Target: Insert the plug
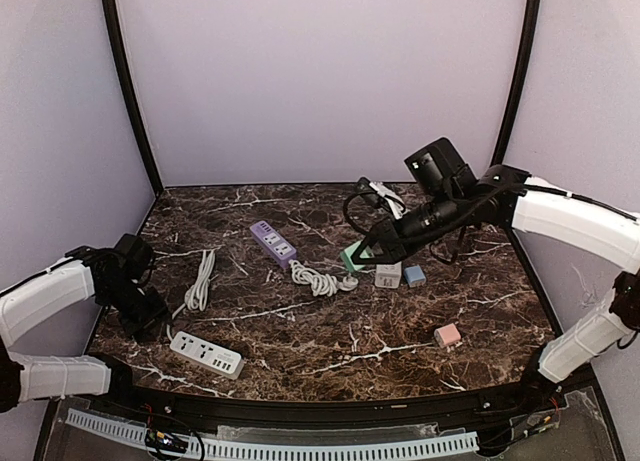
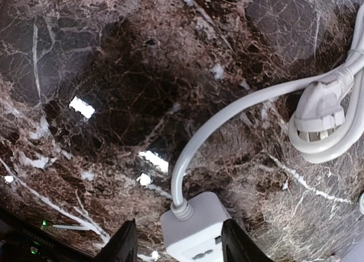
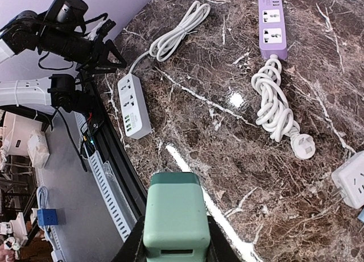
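Note:
My right gripper is shut on a green plug adapter and holds it above the table's middle. In the right wrist view the green adapter fills the space between the jaws of the right gripper. A white power strip lies at the front left. My left gripper is open beside its left end. In the left wrist view the left gripper straddles the strip's cord end, with a gap on the left side. A purple power strip lies at centre back.
The purple strip's coiled white cord ends in a plug. The white strip's cord lies coiled at the left, with its plug. A white adapter, a blue adapter and a pink adapter sit at the right.

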Robot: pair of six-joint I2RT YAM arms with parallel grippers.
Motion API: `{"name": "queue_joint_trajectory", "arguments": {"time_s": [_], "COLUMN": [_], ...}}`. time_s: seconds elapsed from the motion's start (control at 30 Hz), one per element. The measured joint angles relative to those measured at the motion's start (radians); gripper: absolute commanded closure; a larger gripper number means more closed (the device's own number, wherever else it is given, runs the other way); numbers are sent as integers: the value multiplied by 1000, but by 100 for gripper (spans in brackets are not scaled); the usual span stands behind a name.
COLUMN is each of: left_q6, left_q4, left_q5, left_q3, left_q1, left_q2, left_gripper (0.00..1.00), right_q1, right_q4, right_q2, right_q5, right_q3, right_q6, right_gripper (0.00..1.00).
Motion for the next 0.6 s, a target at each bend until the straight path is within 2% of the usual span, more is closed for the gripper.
{"name": "queue_joint_trajectory", "arguments": {"time_s": [0.4, 0.6], "left_q6": [-22, -39], "left_q4": [114, 162], "left_q5": [35, 43], "left_q3": [-78, -111], "left_q1": [34, 34], "left_q2": [75, 100], "left_gripper": [62, 74], "right_q1": [2, 2], "right_q4": [-3, -8], "right_q2": [-81, -81], "right_q5": [11, 11], "right_q3": [-58, -58], "right_q6": [20, 19], "right_gripper": [100, 100]}}
